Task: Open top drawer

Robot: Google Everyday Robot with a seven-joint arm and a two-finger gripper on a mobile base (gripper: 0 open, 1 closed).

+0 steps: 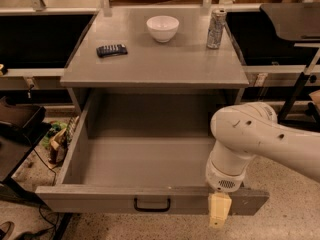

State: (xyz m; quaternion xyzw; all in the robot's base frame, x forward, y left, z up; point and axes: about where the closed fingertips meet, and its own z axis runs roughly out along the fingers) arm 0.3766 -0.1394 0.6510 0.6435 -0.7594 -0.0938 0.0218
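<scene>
Now | top drawer (90,200) — open wide, deep grey box, black handle (152,204) | jaws at its front's right — spread unclear.

no readable text, labels or numbers

The gripper (220,217) hangs before the open top drawer (100,200)

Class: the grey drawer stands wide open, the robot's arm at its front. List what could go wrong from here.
1. The wide grey metal top drawer is far out; more pulling might drag it off its runners.
2. The cream-tipped gripper hangs at the front panel, right of the small black bar handle; an off-centre tug could skew the drawer.
3. A jolt might topple the tall silver can on top.
</scene>
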